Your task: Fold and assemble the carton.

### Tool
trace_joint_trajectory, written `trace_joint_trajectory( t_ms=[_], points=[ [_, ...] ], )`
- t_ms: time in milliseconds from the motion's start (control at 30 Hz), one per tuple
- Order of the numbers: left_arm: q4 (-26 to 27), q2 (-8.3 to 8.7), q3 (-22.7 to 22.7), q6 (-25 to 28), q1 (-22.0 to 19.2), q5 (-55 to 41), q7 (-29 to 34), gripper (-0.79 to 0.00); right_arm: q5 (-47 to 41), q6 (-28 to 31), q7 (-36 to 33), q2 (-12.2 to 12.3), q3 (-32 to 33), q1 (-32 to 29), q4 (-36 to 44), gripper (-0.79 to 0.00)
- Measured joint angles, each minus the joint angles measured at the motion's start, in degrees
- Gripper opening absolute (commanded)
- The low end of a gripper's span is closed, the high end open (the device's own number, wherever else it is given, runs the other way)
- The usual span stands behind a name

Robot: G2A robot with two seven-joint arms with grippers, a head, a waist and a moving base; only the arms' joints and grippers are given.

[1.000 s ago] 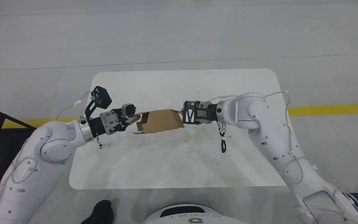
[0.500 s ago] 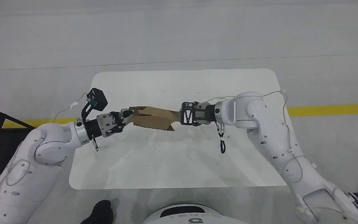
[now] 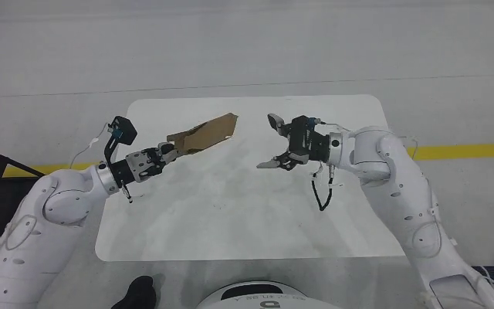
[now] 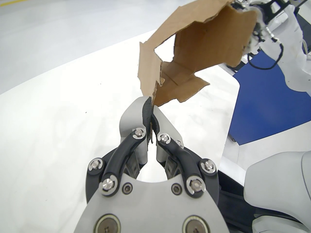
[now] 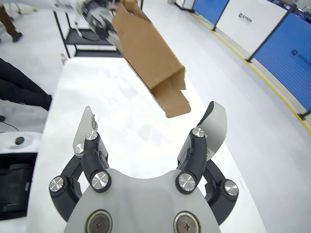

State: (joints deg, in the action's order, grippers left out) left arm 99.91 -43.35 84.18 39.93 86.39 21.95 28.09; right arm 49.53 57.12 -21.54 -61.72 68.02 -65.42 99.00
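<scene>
Hanging above the white table point(image 3: 231, 224), the brown carton point(image 3: 204, 134) is a half-opened sleeve. The left gripper point(image 3: 166, 148) has its jaws pinched tight on one end flap. The right gripper point(image 3: 267, 141) sits near the carton's free end, jaws spread wide, holding nothing.

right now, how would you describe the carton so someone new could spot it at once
Look above the white table, toward the robot's left. The left pincer is shut on an end of the carton, a brown half-opened cardboard sleeve held in the air. It is the only brown thing there.
</scene>
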Motion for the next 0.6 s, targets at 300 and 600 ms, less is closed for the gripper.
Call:
trace_joint_trajectory(
  t_ms=[300, 600],
  points=[
    [0.64, -0.30, 0.39, -0.32, 0.06, 1.27, -1.06, -0.785, -17.49, 0.88, -1.44, -1.11, -14.84, 8.71, -9.51, -0.326],
    [3.45, -0.25, 3.87, 2.41, 4.19, 1.86, -3.59, -0.785, -26.19, 0.82, -0.07, -3.55, -20.99, 16.00, -21.70, -0.376]
  ],
)
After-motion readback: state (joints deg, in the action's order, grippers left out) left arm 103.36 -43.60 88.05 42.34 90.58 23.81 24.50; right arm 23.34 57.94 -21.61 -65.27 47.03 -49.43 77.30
